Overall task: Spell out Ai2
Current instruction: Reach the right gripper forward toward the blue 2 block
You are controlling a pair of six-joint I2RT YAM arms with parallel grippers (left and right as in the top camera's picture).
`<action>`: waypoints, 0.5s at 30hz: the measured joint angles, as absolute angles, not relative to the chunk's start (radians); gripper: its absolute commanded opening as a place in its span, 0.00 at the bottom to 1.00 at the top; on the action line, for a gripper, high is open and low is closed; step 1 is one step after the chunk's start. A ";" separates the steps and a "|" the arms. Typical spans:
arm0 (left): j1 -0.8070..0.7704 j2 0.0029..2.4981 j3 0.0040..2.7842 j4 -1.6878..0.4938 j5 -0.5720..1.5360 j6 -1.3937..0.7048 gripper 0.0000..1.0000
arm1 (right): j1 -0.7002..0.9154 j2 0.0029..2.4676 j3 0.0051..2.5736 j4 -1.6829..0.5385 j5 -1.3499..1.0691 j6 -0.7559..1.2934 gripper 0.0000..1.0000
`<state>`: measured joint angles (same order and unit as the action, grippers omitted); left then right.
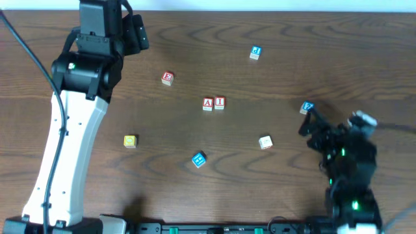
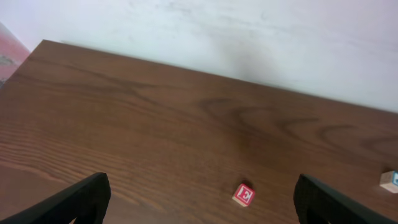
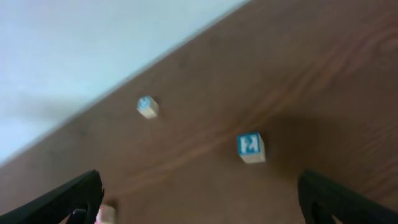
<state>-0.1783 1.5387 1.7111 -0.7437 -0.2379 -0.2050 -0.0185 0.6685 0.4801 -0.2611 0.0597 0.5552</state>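
Note:
A red "A" block [image 1: 208, 103] and a red "I" block [image 1: 220, 102] sit side by side, touching, at mid-table. A blue block [image 1: 307, 107] lies just beyond my right gripper [image 1: 308, 123], which is open and empty. In the right wrist view that blue block [image 3: 250, 147] lies ahead of the open fingers [image 3: 202, 208]; its character is too blurred to read. My left gripper [image 1: 138, 34] is at the far left of the table, open and empty. Its wrist view shows a red "E" block [image 2: 244, 195] between the fingers [image 2: 205, 211], below them on the table.
The red "E" block [image 1: 168, 78] lies left of the pair. Another blue block [image 1: 255, 52] is at the back, also in the right wrist view [image 3: 147, 107]. A white block [image 1: 265, 142], a blue block [image 1: 199, 159] and a yellow block [image 1: 130, 140] lie nearer the front.

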 measured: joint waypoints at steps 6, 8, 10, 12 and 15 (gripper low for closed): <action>-0.178 1.548 1.711 -0.735 -0.236 -0.205 0.95 | -0.019 1.052 0.707 -0.363 0.045 0.473 0.99; -0.178 1.548 1.711 -0.734 -0.235 -0.205 0.95 | -0.019 1.163 0.791 -0.425 0.040 0.443 0.99; -0.178 1.548 1.711 -0.734 -0.235 -0.205 0.95 | -0.020 1.293 0.898 -0.500 0.037 0.407 0.99; -0.178 1.549 1.711 -0.734 -0.235 -0.205 0.95 | -0.021 1.390 0.993 -0.589 0.037 0.380 0.99; -0.178 1.549 1.711 -0.734 -0.235 -0.205 0.95 | -0.023 1.521 1.114 -0.680 0.038 0.350 0.99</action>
<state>-0.1783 1.5486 1.7111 -0.7338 -0.2352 -0.2050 -0.0235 1.5211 1.1137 -0.6800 0.0380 0.3496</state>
